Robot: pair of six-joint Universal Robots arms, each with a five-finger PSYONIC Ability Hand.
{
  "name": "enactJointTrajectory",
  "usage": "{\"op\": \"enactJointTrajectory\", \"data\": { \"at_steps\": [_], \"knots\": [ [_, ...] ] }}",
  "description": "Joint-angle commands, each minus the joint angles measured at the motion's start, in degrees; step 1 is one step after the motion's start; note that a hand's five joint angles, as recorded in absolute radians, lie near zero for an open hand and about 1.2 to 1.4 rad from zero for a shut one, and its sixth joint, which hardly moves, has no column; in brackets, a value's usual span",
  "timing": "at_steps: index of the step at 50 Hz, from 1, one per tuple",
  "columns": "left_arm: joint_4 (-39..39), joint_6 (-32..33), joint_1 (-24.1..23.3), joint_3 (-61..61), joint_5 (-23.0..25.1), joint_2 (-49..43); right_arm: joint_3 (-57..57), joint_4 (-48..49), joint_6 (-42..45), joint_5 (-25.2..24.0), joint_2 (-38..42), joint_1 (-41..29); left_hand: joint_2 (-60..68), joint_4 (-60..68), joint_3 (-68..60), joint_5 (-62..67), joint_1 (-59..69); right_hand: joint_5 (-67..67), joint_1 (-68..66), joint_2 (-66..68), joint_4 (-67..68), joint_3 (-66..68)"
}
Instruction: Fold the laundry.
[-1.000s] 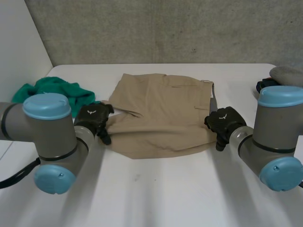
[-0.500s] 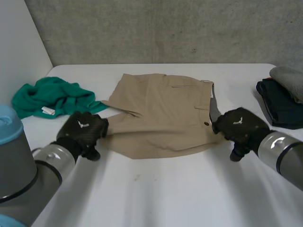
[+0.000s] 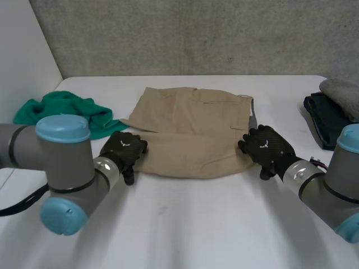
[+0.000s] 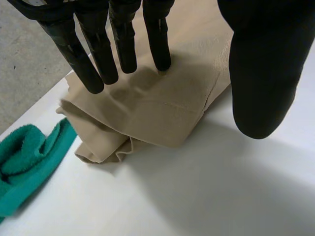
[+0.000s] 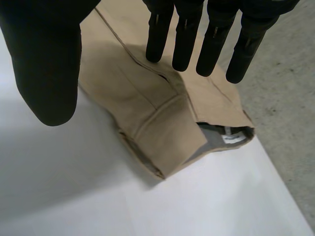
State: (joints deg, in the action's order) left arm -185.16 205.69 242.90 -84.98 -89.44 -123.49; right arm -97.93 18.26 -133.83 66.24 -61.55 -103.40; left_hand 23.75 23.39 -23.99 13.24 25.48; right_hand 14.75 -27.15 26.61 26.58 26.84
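Mid-frame, folded tan shorts (image 3: 190, 134) lie on the counter (image 3: 196, 224), left hand (image 3: 124, 151) at their left end, right hand (image 3: 266, 148) at their right end, both with fingers straight and spread.

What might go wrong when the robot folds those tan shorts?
The left hand and right hand are open over the tan shorts, pinching nothing, so the cloth may slip when lifted. The corner by the left hand is bunched in layers; only some might get grabbed. The green towel lies close and might get dragged.
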Motion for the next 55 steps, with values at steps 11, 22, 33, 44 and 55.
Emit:
{"op": "enactJointTrajectory", "data": {
  "at_steps": [11, 22, 33, 44, 55],
  "knots": [
    [1.3, 2.8, -2.1, 9.9, -1.2, -7.0, 8.6, 4.3, -0.3, 5.7, 9.8, -1.5, 48.5, 48.9, -48.3, 49.0, 46.8, 15.3, -13.0, 13.5, 13.5, 13.3],
    [0.9, 2.4, -2.0, 7.2, -2.0, -2.7, 8.0, 1.2, -8.1, 9.5, 3.3, -1.4, 56.3, 56.6, -56.0, 56.8, 54.5, 55.2, -52.9, 53.4, 53.4, 53.2],
    [5.6, 1.8, 0.3, -2.5, 0.5, 9.0, 11.0, -26.8, -9.3, 10.0, -4.5, -0.5, 56.3, 56.6, -56.0, 56.8, 54.5, 55.2, -52.9, 53.4, 53.4, 53.2],
    [31.2, 7.5, -0.4, -18.9, 7.4, 27.1, 7.8, -62.1, 10.8, 7.6, -15.1, 6.5, 56.3, 56.6, -56.0, 56.8, 54.5, 55.2, -52.9, 53.4, 53.4, 53.2],
    [25.6, 10.6, -0.1, -17.8, 5.5, 28.2, 4.2, -48.3, 2.0, 3.2, -17.6, 5.8, 56.3, 56.6, -56.0, 56.8, 54.5, 40.2, -37.8, 38.3, 38.3, 38.1]
  ]
}}
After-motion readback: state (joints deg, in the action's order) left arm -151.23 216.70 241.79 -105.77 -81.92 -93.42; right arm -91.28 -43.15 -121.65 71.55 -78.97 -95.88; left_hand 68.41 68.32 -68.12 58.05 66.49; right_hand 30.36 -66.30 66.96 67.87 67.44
